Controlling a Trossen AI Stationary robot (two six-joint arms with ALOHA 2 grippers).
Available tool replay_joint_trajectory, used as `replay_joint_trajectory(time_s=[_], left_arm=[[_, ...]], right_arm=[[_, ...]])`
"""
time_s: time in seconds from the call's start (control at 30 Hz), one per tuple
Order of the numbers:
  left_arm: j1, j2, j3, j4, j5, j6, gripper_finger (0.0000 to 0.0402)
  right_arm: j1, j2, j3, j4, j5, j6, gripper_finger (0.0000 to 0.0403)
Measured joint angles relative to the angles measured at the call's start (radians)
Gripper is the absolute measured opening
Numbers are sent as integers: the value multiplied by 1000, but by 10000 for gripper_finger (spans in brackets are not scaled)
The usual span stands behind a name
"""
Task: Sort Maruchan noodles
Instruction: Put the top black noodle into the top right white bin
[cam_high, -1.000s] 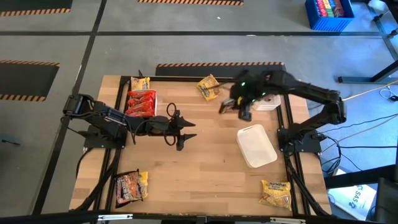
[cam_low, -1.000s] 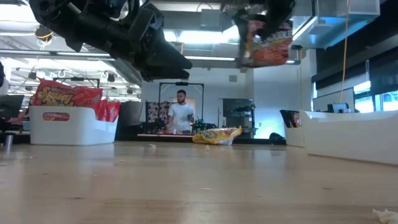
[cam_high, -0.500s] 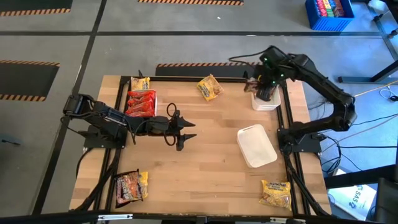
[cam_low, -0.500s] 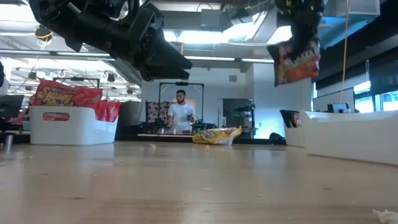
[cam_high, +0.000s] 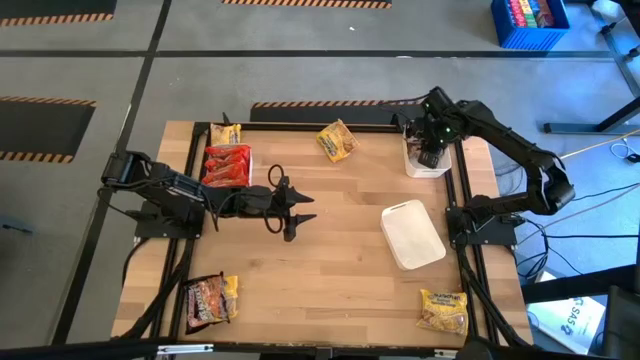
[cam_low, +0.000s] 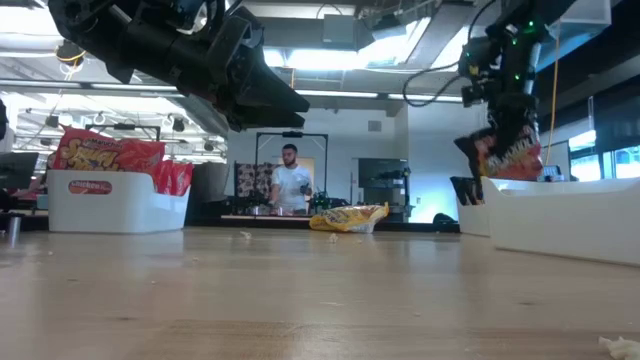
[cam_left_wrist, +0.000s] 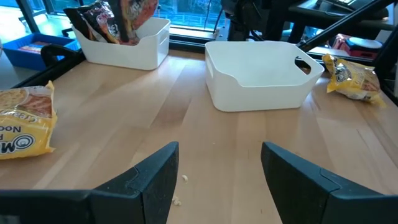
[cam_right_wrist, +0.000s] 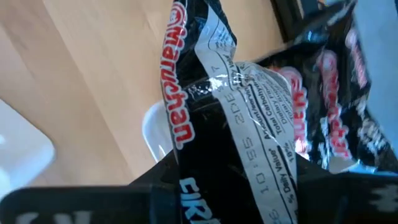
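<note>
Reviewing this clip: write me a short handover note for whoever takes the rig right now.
Right gripper: shut on a dark packet, over the far-right tray, which holds other dark packets.
Left gripper: open, empty, mid-table.
Done: red packets in the left tray.
Left: release the dark one; the middle tray is empty. Loose on the table: yellow packets at the far edge, far-left corner and near-right corner; a dark and a yellow packet, near-left corner.
</note>
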Motion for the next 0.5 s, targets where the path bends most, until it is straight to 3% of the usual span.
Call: replay_joint_trajectory(time_s=[0.17,0.5], left_arm=[[0,0,0,0,0,0,224],[0,0,0,0,4,0,224]], right_arm=[[-32,0,-55,24,17,-32,114],[-70,0,-218,253,-35,-84,115]])
